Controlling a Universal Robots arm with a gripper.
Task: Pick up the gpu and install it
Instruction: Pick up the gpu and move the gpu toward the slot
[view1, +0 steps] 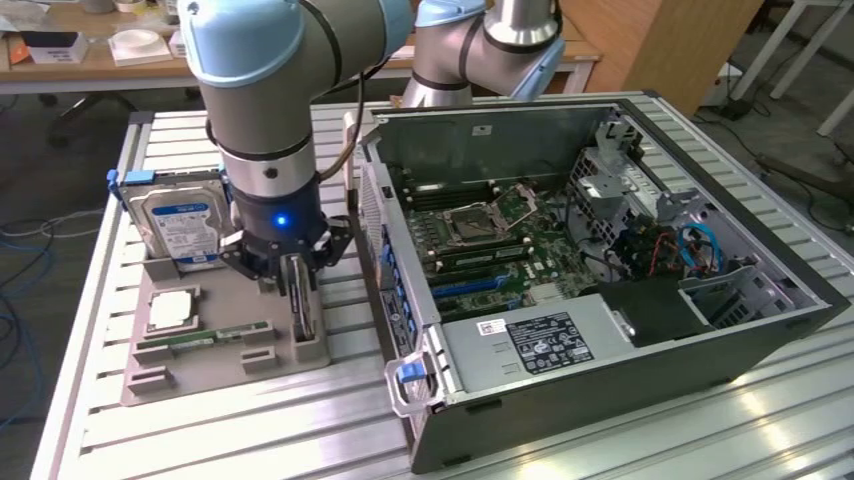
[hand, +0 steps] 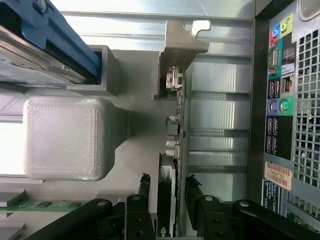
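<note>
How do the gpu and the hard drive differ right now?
The gpu is a thin dark card; the hard drive is a boxy silver unit with a blue label. The end effector straddles the gpu; the hard drive stands apart, untouched. Both stand on edge in the gray holder.

Slatted metal table: gray holder tray lies near the edge at the exterior view's left; open computer case lies just beside it, covering the rest.

Hard drive upright in grey holder tray; memory stick, CPU lying on it; open computer case beside.
</note>
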